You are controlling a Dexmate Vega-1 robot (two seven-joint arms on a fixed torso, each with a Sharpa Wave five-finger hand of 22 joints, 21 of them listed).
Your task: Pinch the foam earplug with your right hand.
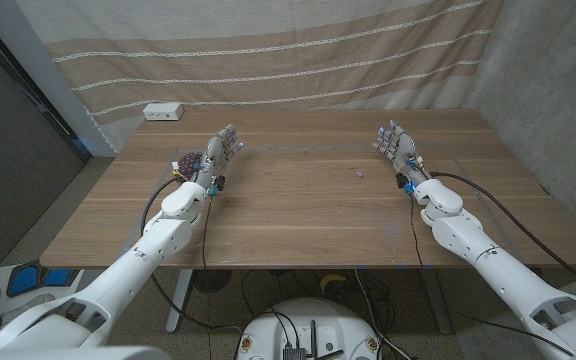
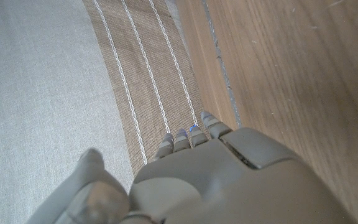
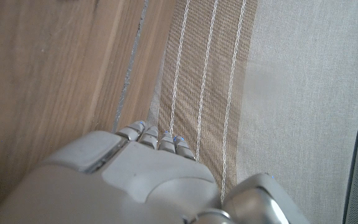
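A tiny pinkish foam earplug (image 1: pixel 359 172) lies on the wooden table (image 1: pixel 298 215), right of its middle. My right hand (image 1: pixel 396 145) is held edge-down above the table a short way to the right of the earplug and a little farther back, fingers close together and pointing forward, holding nothing. My left hand (image 1: pixel 223 152) is held the same way over the left side of the table, empty too. The right wrist view shows the palm side of the right hand (image 3: pixel 129 180) with the table's far edge and striped curtain beyond. The left wrist view shows the palm side of the left hand (image 2: pixel 229 180).
A white box (image 1: pixel 163 111) sits on the table's far left corner. A striped curtain (image 1: pixel 268 50) hangs behind the table. Black cables (image 1: pixel 498 215) run along both arms.
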